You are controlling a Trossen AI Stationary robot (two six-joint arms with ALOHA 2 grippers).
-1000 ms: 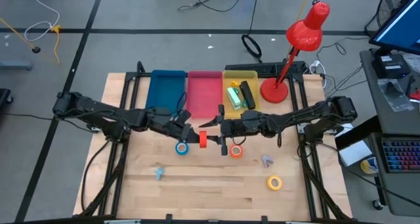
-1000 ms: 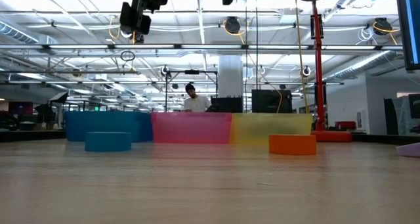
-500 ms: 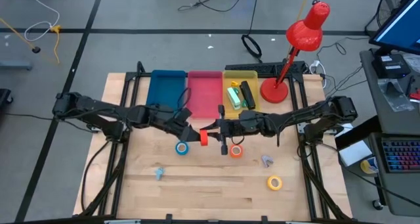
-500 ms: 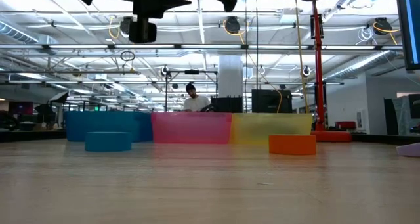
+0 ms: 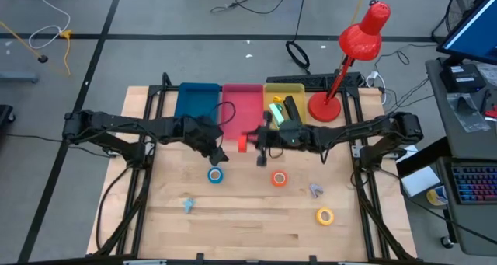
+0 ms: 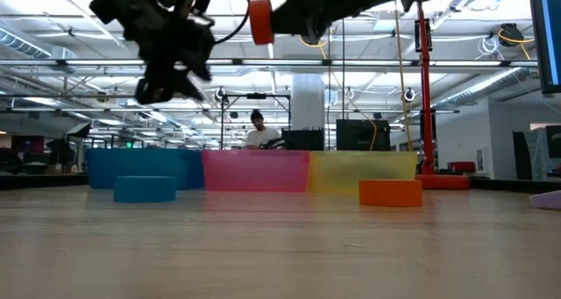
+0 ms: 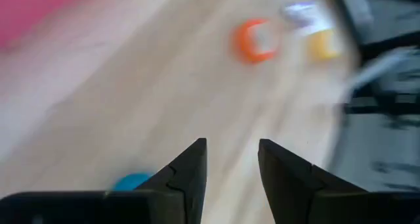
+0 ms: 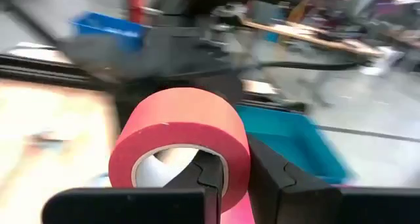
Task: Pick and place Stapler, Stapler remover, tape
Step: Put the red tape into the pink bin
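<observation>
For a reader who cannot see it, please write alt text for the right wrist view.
The right claw is shut on the wall of a red tape roll, one finger inside its pale core and one outside. Behind the roll are a blurred blue bin and the other dark arm.
</observation>
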